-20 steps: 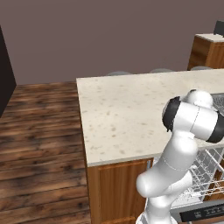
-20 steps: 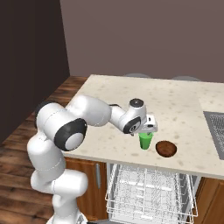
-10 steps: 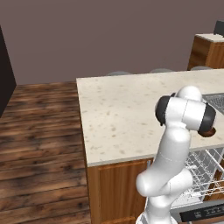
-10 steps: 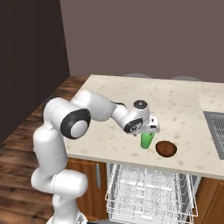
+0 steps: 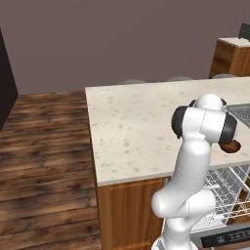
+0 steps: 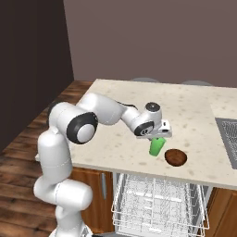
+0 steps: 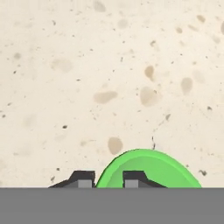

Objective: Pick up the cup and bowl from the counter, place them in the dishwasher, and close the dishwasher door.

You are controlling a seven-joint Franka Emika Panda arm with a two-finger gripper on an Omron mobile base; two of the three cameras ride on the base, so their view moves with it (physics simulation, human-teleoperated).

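We see the two-finger gripper point(image 6: 158, 139) of the white arm lowered onto the small bright green round cup point(image 6: 156, 146), which is held tilted near the front edge of the beige speckled stone counter point(image 6: 115, 97). In the hand view the two dark fingertips point(image 7: 133, 177) sit close together at the cup's green rim point(image 7: 148, 168), one just outside the wall and one over the opening, so we read the jaws as pinching the rim. We cannot tell whether the cup's base is touching the slab or already clear of it.

The shallow reddish-brown wooden bowl point(image 6: 176, 157) lies just beside the cup, untouched, on the counter. Below the counter edge the white wire rack point(image 6: 159, 203) of the dishwasher point(image 5: 225, 195) is pulled out, and its pale grey door point(image 5: 227, 238) with the dark control strip hangs open.

We judge the task to be at its first stage: the cup is grasped but not carried. Loading the cup, fetching and loading the bowl, and shutting the door all remain.
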